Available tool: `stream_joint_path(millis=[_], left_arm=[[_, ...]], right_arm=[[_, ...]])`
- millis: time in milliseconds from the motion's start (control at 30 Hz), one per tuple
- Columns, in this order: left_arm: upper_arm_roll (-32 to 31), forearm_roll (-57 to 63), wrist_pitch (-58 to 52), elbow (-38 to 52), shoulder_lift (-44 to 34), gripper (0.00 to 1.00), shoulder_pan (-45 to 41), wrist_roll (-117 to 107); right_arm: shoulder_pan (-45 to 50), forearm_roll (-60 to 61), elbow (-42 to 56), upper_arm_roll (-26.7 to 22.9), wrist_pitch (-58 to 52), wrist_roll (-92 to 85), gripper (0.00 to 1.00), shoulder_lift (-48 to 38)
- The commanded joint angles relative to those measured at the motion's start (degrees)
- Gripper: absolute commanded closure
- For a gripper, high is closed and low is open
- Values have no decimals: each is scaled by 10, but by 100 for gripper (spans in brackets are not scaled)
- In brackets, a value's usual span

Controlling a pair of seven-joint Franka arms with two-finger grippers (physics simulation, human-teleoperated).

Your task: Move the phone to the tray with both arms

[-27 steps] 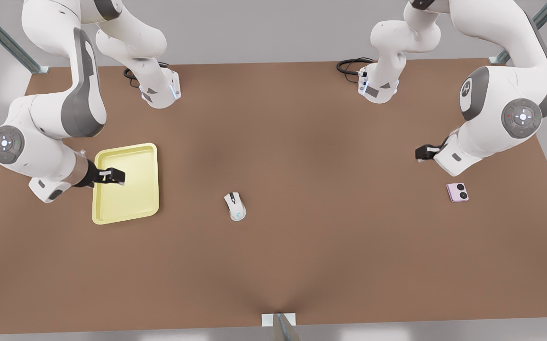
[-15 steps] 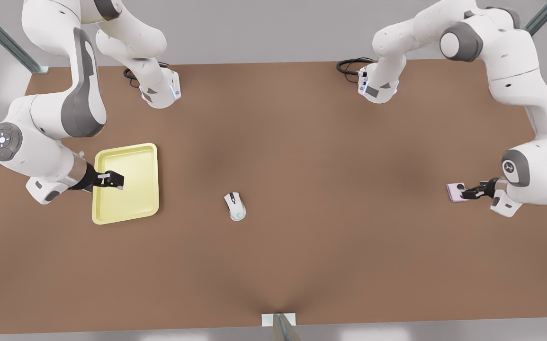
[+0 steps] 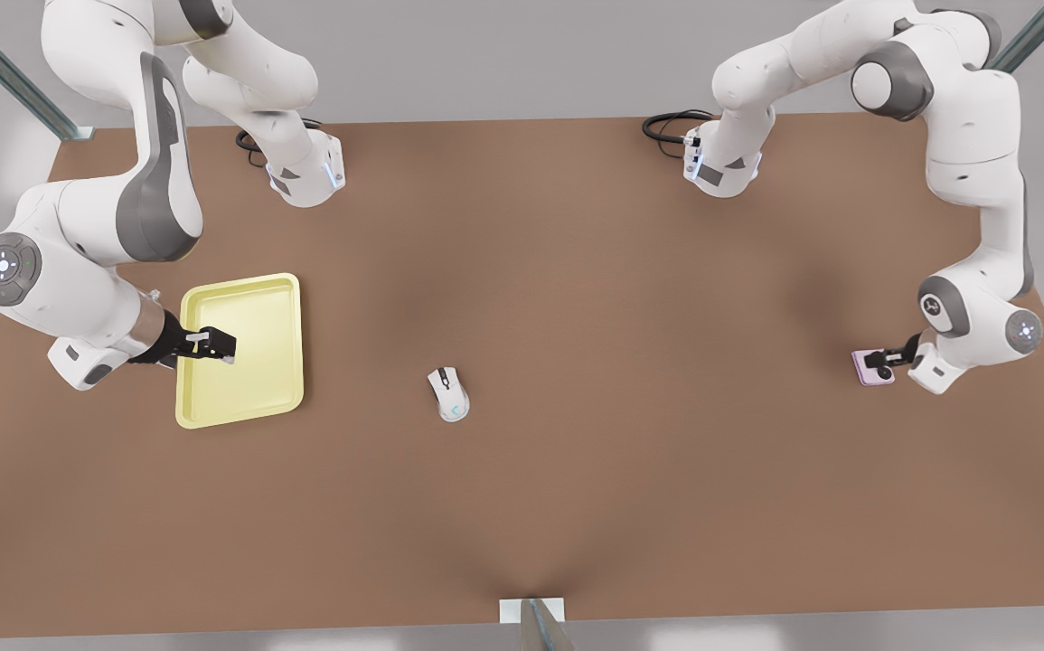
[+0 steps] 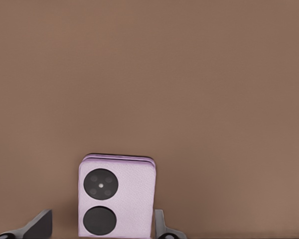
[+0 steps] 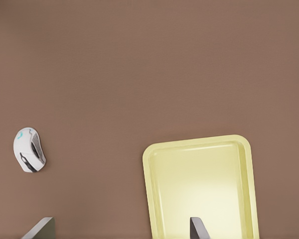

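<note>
Phone (image 3: 871,367), pale pink-lilac with two round black camera circles, lies flat on the brown worktop (image 3: 576,271) near its edge on the front view's right, well apart from the tray (image 3: 255,312). The left gripper (image 3: 890,365) sits low over the phone's end; in the left wrist view the phone (image 4: 117,196) lies between two dark fingertips (image 4: 39,225) that stand spread on either side, one just beside its edge and the other set apart, so the gripper is open and not clamping it. The phone's near end is cut off by that picture's border. The pale yellow tray lies near the worktop's edge on the front view's left, with nothing lying in it; the right gripper (image 3: 214,345) hangs above its floor, and in the right wrist view its fingertips (image 5: 197,228) are parted, one over the tray (image 5: 152,199) and one over bare worktop. A white computer mouse (image 3: 448,393) rests between tray and phone, toward the worktop's middle; it carries a small teal mark that cannot be read. A black cable (image 3: 666,127) coils by an arm base at the far edge.
</note>
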Motion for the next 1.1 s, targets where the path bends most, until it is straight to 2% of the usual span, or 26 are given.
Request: stream_joint_path(millis=[0, 433, 467, 500, 733, 1067], left_arm=[[-1, -12, 12, -2, 0, 0, 0, 147], [3, -7, 58, -7, 19, 0, -5, 59], [3, -6, 58, -7, 18, 13, -5, 44], [3, -6, 57, -8, 18, 16, -5, 40], [3, -6, 58, -7, 20, 10, -13, 40], [3, -6, 59, -4, 25, 15, -14, 28]], right_arm=[[0, 0, 0, 0, 0, 0, 0, -1], [0, 0, 1, 0, 0, 0, 0, -1], [0, 0, 1, 0, 0, 0, 0, -1], [0, 0, 1, 0, 0, 0, 0, -1], [0, 0, 1, 0, 0, 1, 0, -1], [0, 0, 1, 0, 0, 0, 0, -1]])
